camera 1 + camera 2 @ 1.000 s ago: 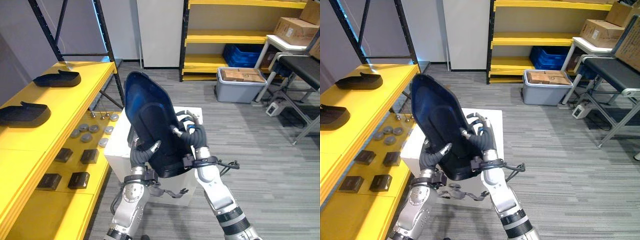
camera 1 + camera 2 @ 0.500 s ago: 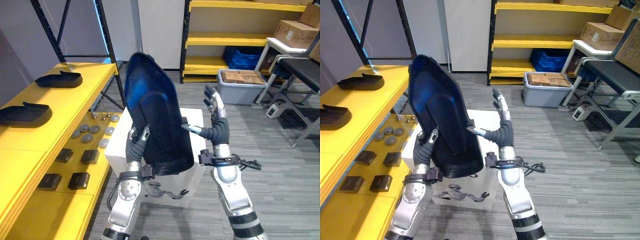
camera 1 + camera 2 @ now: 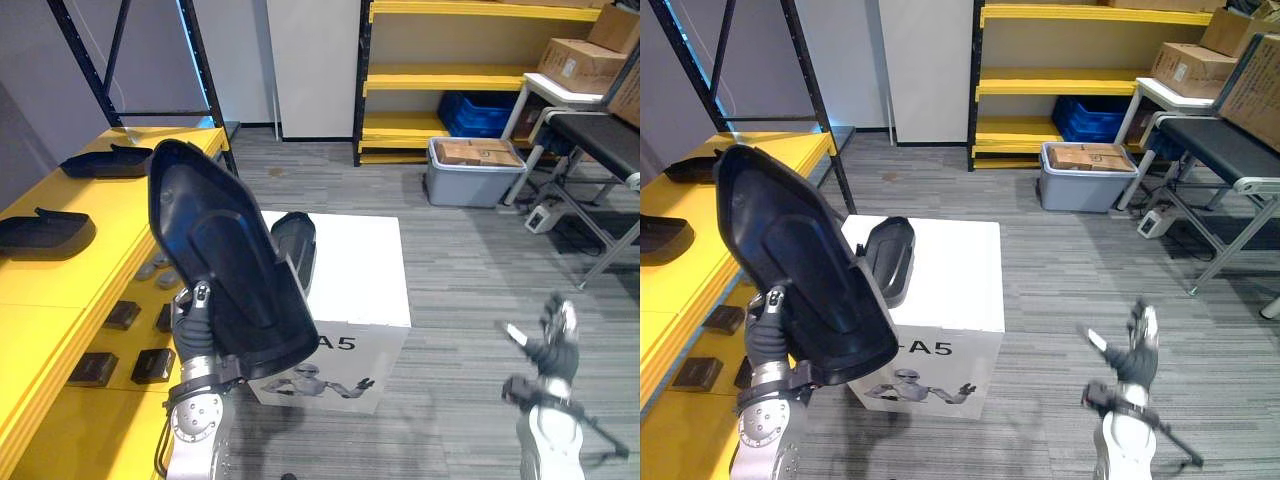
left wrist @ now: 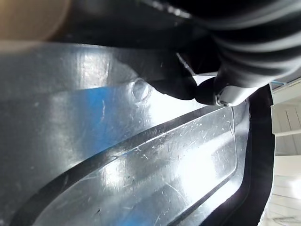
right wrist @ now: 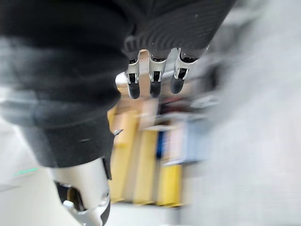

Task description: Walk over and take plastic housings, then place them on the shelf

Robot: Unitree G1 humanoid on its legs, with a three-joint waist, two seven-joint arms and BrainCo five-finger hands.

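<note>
A large glossy dark plastic housing (image 3: pixel 225 270) stands tilted in the air in front of the yellow shelf (image 3: pixel 95 265) on my left. My left hand (image 3: pixel 196 312) grips its lower end, thumb on the front, and the left wrist view shows a fingertip (image 4: pixel 188 87) pressed on the housing's shiny inner face (image 4: pixel 141 155). A second housing (image 3: pixel 294 245) lies on the white box (image 3: pixel 350 270). Two more housings (image 3: pixel 105 160) (image 3: pixel 45 230) rest on the shelf top. My right hand (image 3: pixel 553 338) hangs low at the right over the floor, fingers (image 5: pixel 153 77) straight, holding nothing.
Small black blocks (image 3: pixel 100 365) and grey discs sit on the shelf's lower tier. A grey bin (image 3: pixel 475 170) with a cardboard box stands before the yellow rack (image 3: pixel 450 75) at the back. A black-topped table (image 3: pixel 600 135) is at the right.
My right hand let go of the housing and dropped to the lower right. My left hand alone swung the housing left towards the shelf, uncovering the second housing on the box.
</note>
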